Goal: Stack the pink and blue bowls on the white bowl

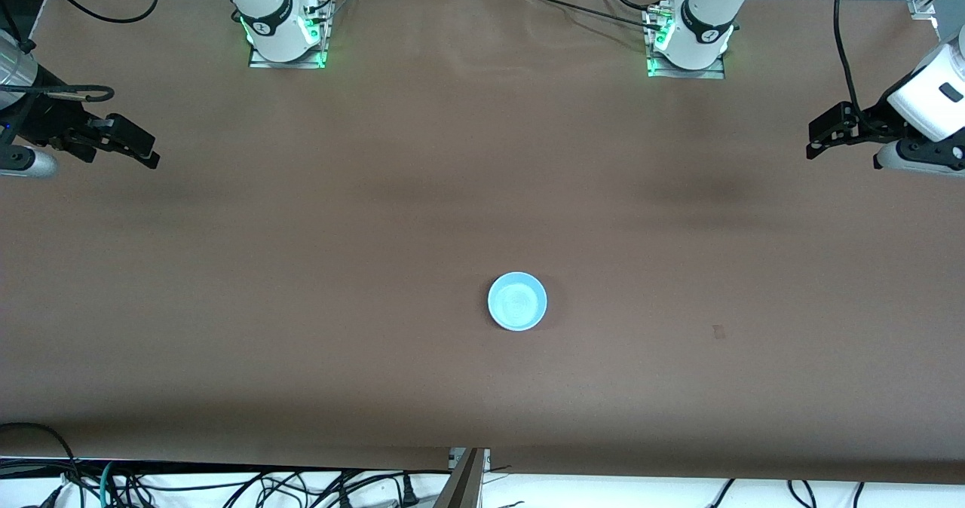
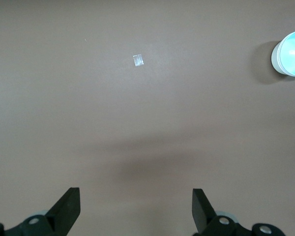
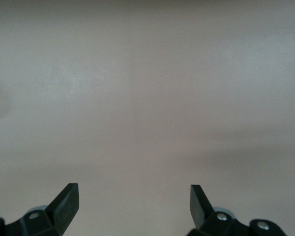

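Note:
A light sky-blue bowl [image 1: 517, 301] sits upright on the brown table, in the middle and nearer the front camera. In the left wrist view the blue bowl [image 2: 294, 49] rests inside a white bowl [image 2: 275, 60], whose outer wall shows beneath the blue rim. No pink bowl is visible; it may be hidden between them. My left gripper [image 1: 818, 137] hangs open and empty above the left arm's end of the table; it also shows in its wrist view [image 2: 136, 206]. My right gripper [image 1: 143, 148] hangs open and empty above the right arm's end of the table, over bare table [image 3: 133, 204].
A small tape mark [image 1: 718, 332] lies on the table toward the left arm's end, also seen in the left wrist view [image 2: 138, 60]. Both arm bases [image 1: 286, 33] stand along the table's top edge. Cables lie past the front edge.

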Robot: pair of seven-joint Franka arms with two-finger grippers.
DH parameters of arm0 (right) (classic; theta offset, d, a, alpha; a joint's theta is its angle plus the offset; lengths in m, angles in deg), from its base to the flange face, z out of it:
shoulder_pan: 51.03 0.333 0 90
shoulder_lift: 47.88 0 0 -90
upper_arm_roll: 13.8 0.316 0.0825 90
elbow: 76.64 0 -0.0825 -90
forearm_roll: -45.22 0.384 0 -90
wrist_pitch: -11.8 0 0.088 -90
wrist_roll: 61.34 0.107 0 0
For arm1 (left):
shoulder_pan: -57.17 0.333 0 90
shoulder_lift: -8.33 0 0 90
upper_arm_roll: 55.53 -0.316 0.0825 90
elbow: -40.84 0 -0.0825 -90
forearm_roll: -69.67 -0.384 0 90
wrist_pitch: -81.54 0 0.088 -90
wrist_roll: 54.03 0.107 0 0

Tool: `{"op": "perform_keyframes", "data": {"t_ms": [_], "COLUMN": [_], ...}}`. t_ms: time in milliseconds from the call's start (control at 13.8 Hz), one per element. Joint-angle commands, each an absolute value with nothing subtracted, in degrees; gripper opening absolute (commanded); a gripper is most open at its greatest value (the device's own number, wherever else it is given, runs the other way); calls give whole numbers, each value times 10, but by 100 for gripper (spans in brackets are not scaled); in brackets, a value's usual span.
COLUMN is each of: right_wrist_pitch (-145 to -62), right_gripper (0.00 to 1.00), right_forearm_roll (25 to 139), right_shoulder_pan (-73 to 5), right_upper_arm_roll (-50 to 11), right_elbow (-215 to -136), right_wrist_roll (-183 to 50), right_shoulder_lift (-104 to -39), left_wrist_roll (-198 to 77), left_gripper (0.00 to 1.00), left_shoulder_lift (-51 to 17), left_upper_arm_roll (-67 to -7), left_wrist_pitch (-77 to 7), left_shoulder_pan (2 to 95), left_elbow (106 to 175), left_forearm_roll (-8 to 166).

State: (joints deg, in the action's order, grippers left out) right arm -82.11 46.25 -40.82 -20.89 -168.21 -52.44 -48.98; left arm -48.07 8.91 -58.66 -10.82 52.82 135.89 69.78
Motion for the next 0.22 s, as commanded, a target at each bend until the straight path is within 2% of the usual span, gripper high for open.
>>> {"op": "perform_keyframes", "data": {"t_ms": [0,145], "right_wrist_pitch": [-823,-822], "right_gripper": [100,100], "right_forearm_roll": [461,461], "right_shoulder_pan": [-407,-407], "right_upper_arm_roll": [-208,-208], "right_elbow": [-1679,-1680], "right_wrist_roll": [-521,-521], "right_shoulder_lift": [-490,-489], "left_wrist_roll": [-501,-542], "left_gripper": [100,100], "left_shoulder_lift": [81,69], "left_upper_arm_roll": [-583,-580], "left_wrist_pitch": [-114,-113], "left_shoulder_pan": [524,522], "left_elbow": [1348,1334], "left_forearm_roll": [697,697]}}
